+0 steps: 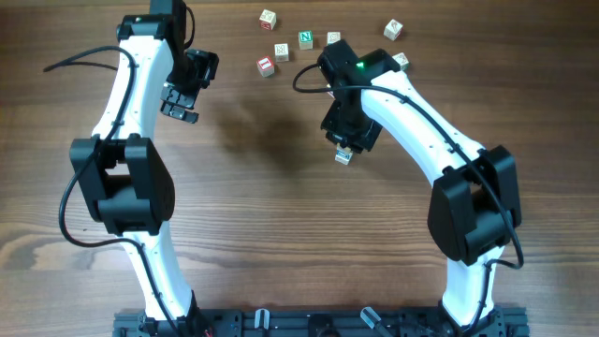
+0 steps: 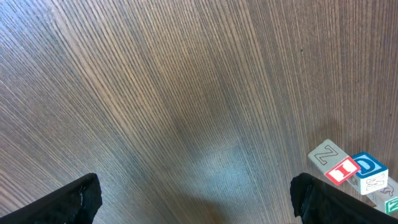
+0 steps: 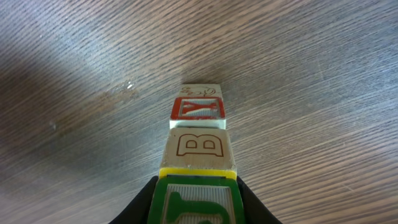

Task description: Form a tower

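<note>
Overhead, tower (image 1: 343,156) mostly hidden beneath right fingers (image 3: 138,211) clenched on its top; left fingers (image 2: 74,202) spread, empty.

Overhead looks straight down; wrist cameras sit close above table (image 2: 186,93) and tower (image 3: 198,143).

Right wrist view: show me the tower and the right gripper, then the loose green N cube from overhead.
tower (image 3: 199,146), right wrist view, on the pale B face mid-stack.
right gripper (image 3: 196,204), right wrist view, midway between its fingertips, which grip the tower.
green N cube (image 1: 305,38), overhead view, on its top face.
</note>
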Action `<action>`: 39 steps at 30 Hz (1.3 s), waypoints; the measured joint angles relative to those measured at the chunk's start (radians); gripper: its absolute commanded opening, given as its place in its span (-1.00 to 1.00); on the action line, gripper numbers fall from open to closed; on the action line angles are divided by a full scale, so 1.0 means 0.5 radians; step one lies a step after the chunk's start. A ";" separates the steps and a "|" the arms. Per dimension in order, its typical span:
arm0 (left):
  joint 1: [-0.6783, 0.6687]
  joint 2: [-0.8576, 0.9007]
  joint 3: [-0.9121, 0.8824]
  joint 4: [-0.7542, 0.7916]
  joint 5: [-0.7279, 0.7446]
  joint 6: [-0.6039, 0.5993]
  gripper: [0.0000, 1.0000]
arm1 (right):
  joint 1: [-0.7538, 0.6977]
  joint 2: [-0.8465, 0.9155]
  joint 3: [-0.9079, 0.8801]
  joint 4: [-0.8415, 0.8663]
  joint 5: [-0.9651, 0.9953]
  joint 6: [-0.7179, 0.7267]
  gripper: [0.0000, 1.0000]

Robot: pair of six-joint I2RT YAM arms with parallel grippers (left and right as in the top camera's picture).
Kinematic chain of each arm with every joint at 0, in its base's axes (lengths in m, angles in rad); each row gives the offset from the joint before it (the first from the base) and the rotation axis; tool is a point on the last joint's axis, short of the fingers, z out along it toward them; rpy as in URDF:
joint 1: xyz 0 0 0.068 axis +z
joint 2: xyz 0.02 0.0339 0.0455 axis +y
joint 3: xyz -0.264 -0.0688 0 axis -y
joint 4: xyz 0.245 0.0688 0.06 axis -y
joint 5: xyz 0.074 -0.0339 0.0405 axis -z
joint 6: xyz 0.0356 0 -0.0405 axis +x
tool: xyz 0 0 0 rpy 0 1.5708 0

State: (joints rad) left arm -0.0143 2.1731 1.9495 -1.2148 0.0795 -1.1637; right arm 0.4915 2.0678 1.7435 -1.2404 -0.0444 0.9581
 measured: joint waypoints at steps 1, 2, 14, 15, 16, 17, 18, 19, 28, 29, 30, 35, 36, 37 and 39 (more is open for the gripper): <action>0.000 0.000 0.000 -0.001 0.000 0.000 1.00 | 0.005 0.000 0.000 0.000 0.000 -0.007 -0.91; 0.000 0.000 0.000 0.000 0.000 0.000 1.00 | 0.007 0.000 0.000 -0.001 0.000 -0.007 -0.92; 0.000 0.000 0.000 0.000 0.000 0.000 1.00 | 0.007 0.000 -0.005 0.027 0.047 -0.053 -0.91; -0.001 0.000 0.000 0.000 0.000 0.000 1.00 | 0.007 0.000 -0.011 0.031 0.047 -0.053 -0.92; 0.000 0.000 0.000 -0.001 0.000 0.000 1.00 | 0.007 0.000 -0.016 0.031 0.047 -0.053 -0.92; 0.000 0.000 0.000 0.000 0.000 0.000 1.00 | 0.007 0.000 -0.016 0.031 0.047 -0.060 -0.91; 0.000 0.000 0.000 0.000 0.000 0.000 1.00 | 0.007 0.000 -0.016 0.031 0.047 -0.060 -0.91; 0.000 0.000 0.000 0.000 0.000 0.000 1.00 | 0.007 0.000 -0.016 0.031 0.047 -0.060 -0.92; 0.000 0.000 0.000 0.000 0.000 0.000 1.00 | 0.007 0.000 -0.019 0.021 0.037 -0.060 -0.92; 0.000 0.000 0.000 0.000 0.000 0.000 1.00 | 0.007 0.000 -0.019 0.021 0.037 -0.060 -0.90; 0.000 0.000 0.000 0.000 0.000 0.000 1.00 | 0.007 0.000 -0.019 0.021 0.037 -0.060 -0.84; 0.000 0.000 0.000 -0.001 0.000 0.000 1.00 | 0.007 0.000 -0.019 0.021 0.037 -0.060 -0.63; 0.000 0.000 0.000 0.000 0.000 0.000 1.00 | 0.007 0.000 -0.019 0.021 0.037 -0.060 -0.60; 0.000 0.000 0.000 0.000 0.000 0.000 1.00 | 0.007 0.000 -0.019 0.021 0.037 -0.060 -0.58; -0.001 0.000 0.000 0.000 0.000 0.000 1.00 | 0.007 0.000 -0.019 0.021 0.037 -0.059 -0.49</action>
State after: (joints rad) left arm -0.0147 2.1731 1.9495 -1.2148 0.0795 -1.1637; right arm 0.4950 2.0678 1.7340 -1.2297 -0.0257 0.9287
